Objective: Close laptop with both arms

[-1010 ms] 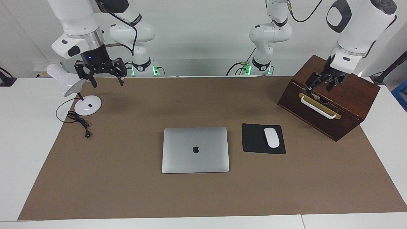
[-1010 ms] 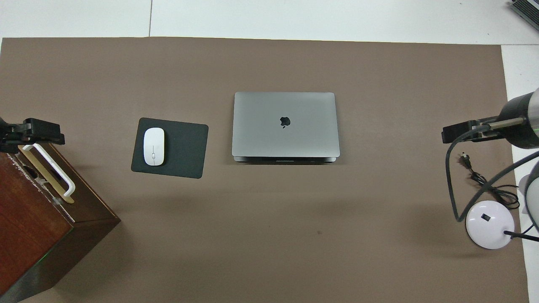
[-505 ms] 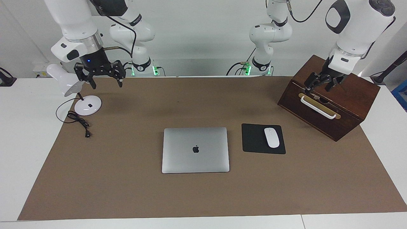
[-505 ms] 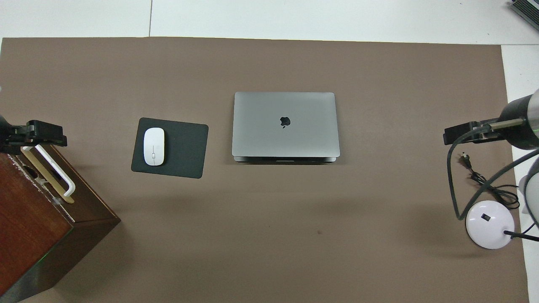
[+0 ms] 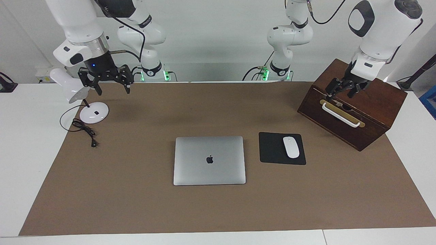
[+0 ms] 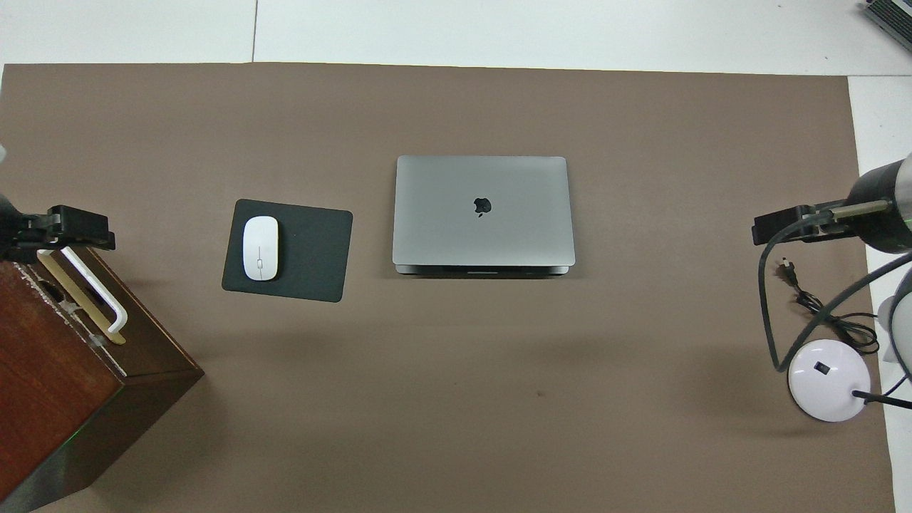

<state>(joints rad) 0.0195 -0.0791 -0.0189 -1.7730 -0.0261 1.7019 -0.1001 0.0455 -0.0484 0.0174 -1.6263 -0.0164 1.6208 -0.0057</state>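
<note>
Both arms hang raised at the robots' edge of the desk (image 5: 20, 143), each with its fingers spread and grasping nothing. The right gripper (image 5: 110, 85) is in the air beside a white lamp (image 5: 69, 89), over the brown mat (image 5: 136, 211) near the right arm's end; the left gripper (image 5: 344, 91) hovers just above the top front edge of a wooden box (image 5: 374, 102), over its white handle (image 5: 340, 115), at the left arm's end; whether it touches the box cannot be told. The lamp's round base (image 6: 830, 379) and its loose black cord (image 6: 819, 306) lie on the mat by the right gripper (image 6: 780, 229); in the overhead view the left gripper (image 6: 75, 226) shows as a dark bar over the handle. Farther from the robots, near the middle of the mat and well apart from both sets of fingers, the laptop (image 5: 209, 160) lies flat and already shut, lid up with the dark logo showing. Its long axis runs from one arm's end of the desk to the other, and the overhead view shows its dark opening edge (image 6: 483, 270) facing the robots. Beside it, toward the left arm's end, a white mouse (image 5: 291, 147) rests on a black pad (image 5: 272, 149). Only bare mat lies between the right gripper and the laptop.
</note>
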